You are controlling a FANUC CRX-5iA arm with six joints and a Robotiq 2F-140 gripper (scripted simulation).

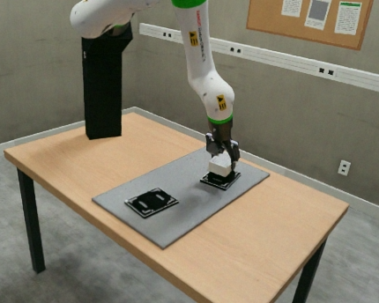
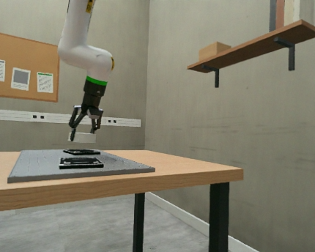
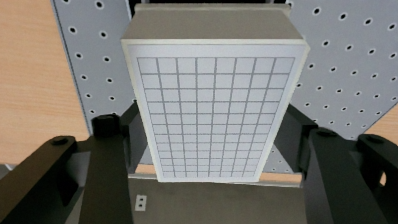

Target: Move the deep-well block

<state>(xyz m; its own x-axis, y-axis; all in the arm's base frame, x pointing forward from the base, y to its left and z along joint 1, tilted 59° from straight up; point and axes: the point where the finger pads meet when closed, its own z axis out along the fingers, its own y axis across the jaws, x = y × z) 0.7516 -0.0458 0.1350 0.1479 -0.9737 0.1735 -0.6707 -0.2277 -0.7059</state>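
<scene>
My gripper (image 1: pixel 224 159) (image 2: pixel 83 132) (image 3: pixel 208 108) is shut on the white 96-well deep-well block (image 1: pixel 219 166) (image 2: pixel 83 138) (image 3: pixel 212 115), gripping its long sides. The block hangs level a short way above plate nest N2 (image 1: pixel 214 181) (image 2: pixel 81 152), the black nest at the mat's end away from the arm's base. The wrist view shows the block's well grid from above, with part of that dark nest (image 3: pixel 200 200) below it. Plate nest N1 (image 1: pixel 152 202) (image 2: pixel 81 162) stands empty at the mat's other end. I cannot make out the block's cut-off corner.
Both nests sit on a grey perforated mat (image 1: pixel 186 216) (image 2: pixel 34 166) (image 3: pixel 340 60) on a wooden table (image 1: pixel 261 238). The arm's black pedestal (image 1: pixel 102 84) stands at the table's back corner. A wall shelf (image 2: pixel 253 47) hangs far off.
</scene>
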